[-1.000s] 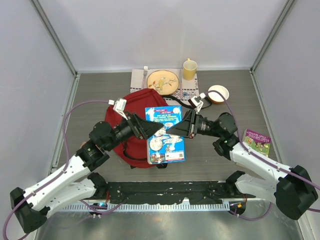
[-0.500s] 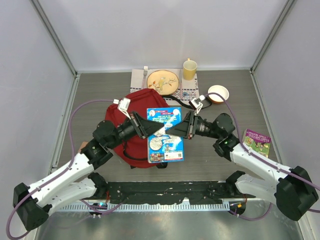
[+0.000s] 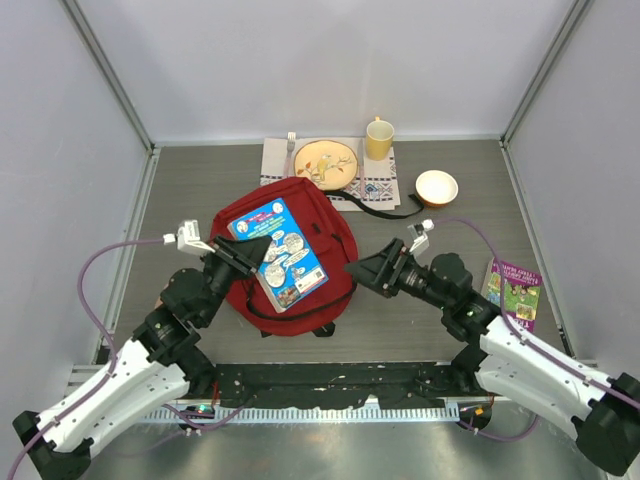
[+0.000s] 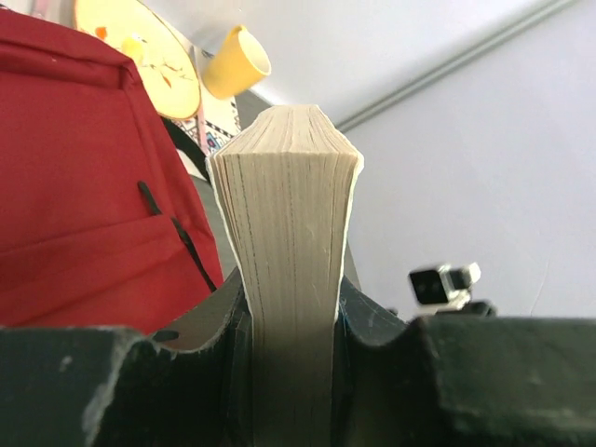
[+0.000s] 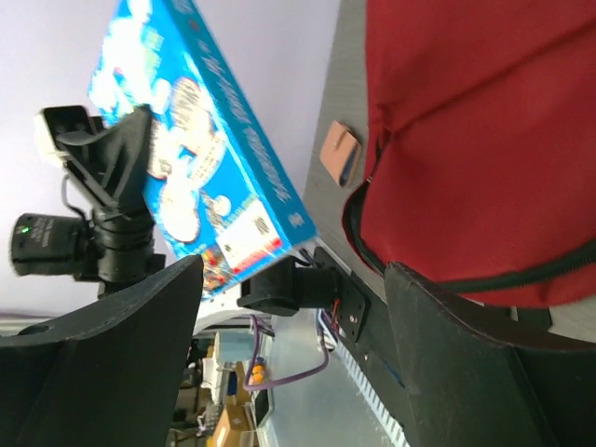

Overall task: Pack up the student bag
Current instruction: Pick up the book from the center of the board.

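Observation:
The student bag is a red backpack lying flat in the middle of the table, also seen in the left wrist view and the right wrist view. A blue children's book hangs tilted over the bag's left half. My left gripper is shut on the book's edge. The book's page edges stand up between the jaws of the left gripper. My right gripper stands open and empty just right of the bag. In its own view the right gripper faces the book.
Behind the bag lies a placemat with a plate, a fork and a yellow cup. A white bowl sits at the back right. A purple book lies at the right. The bag's black strap trails toward the bowl.
My left gripper closed on the blue book, and my right gripper opened, let go and drew back right. The left arm swung the book left over the bag.

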Controlling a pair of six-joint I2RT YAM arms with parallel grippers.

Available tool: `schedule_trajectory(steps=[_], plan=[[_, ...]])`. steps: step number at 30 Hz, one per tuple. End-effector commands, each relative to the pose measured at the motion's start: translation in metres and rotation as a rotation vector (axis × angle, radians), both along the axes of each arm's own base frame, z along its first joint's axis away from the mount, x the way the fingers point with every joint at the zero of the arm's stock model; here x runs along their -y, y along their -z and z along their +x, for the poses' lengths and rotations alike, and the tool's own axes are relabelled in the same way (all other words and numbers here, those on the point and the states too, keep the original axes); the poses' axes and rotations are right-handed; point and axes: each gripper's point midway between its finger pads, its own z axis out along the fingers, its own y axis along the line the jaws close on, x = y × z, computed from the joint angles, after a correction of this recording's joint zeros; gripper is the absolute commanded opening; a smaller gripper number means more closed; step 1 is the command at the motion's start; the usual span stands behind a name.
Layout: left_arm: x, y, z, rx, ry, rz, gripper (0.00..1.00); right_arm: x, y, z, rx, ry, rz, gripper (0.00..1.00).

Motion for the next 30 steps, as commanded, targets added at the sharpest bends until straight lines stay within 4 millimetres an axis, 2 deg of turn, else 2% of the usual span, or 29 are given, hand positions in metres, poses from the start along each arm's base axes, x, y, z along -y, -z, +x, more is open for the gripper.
schedule_trajectory(steps=[1,3,4,5,7,9,11,17,21,27,30], plan=[[-0.015,-0.03,0.012,0.071,-0.112,-0.202,0.0,-0.019,-0.006,-0.005,-0.023,0.014,0.081,0.84],[-0.01,-0.038,0.013,0.082,-0.096,-0.242,0.0,-0.03,-0.005,-0.007,-0.026,0.004,0.08,0.84],[-0.005,-0.034,0.015,0.073,-0.087,-0.239,0.0,-0.036,-0.015,-0.011,0.001,-0.009,0.116,0.84],[-0.003,-0.037,0.015,0.079,-0.078,-0.252,0.0,-0.043,-0.008,-0.009,-0.014,-0.014,0.111,0.84],[0.001,-0.032,0.017,0.065,-0.07,-0.273,0.0,-0.052,-0.021,-0.012,0.015,-0.037,0.163,0.85],[0.004,-0.039,0.017,0.082,-0.055,-0.327,0.0,-0.061,-0.02,-0.01,0.004,-0.045,0.173,0.85],[0.007,-0.04,0.018,0.088,-0.043,-0.35,0.0,-0.07,-0.01,-0.006,-0.03,-0.047,0.158,0.85],[0.016,-0.045,0.016,0.1,0.008,-0.394,0.0,-0.083,-0.018,0.0,-0.046,-0.055,0.254,0.85],[0.019,-0.034,0.015,0.082,0.021,-0.395,0.0,-0.087,-0.037,0.001,-0.006,-0.064,0.326,0.79],[0.023,-0.024,0.015,0.068,0.036,-0.425,0.0,-0.085,-0.05,0.002,0.009,-0.047,0.41,0.56],[0.025,-0.022,0.013,0.065,0.048,-0.406,0.0,-0.084,-0.05,0.0,0.0,-0.05,0.427,0.24]])
